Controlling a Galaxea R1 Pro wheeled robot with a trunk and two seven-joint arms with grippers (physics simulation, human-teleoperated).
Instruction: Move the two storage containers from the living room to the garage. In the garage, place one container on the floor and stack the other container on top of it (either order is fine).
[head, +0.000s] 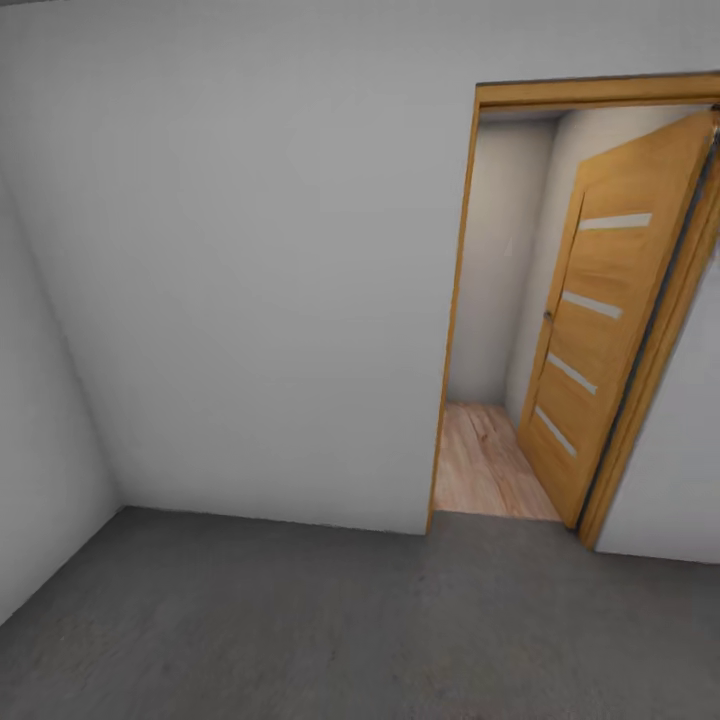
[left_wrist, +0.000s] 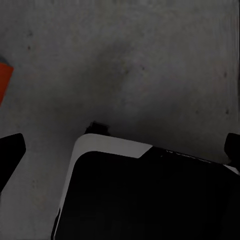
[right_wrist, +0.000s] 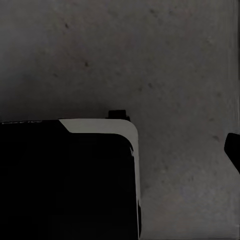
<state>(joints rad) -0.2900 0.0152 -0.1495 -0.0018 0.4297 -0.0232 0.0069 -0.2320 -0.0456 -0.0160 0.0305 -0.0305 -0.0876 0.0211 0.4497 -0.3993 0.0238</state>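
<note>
Both wrist cams point down at the dark speckled concrete floor (left_wrist: 150, 65). In the left wrist view, the black-and-white corner of my base (left_wrist: 150, 195) sits nearest the lens. Two dark fingertips of the left gripper (left_wrist: 122, 150) poke in at opposite edges, one (left_wrist: 10, 150) on each side, wide apart with nothing between them, so released. A sliver of a red-orange storage container (left_wrist: 4, 80) shows at the frame edge, resting on the concrete beside the base; I can't tell which of the two it is or whether anything is stacked on it.

Right wrist view: the base's other front corner, concrete beyond. One dark fingertip (right_wrist: 233, 150) of the right gripper clips the edge; the other isn't in frame, so I can't tell whether it's spread or clenched.

Head cam: grey concrete in the foreground, running to a plain light-grey wall (head: 250, 250), with a side wall meeting it at the left corner. On the right side of that wall, a wood-framed doorway (head: 455, 300). The tan door (head: 600, 330), with four pale horizontal inserts, is swung open into the passage. Past the threshold, light wood plank flooring (head: 485, 460) and pale walls.
</note>
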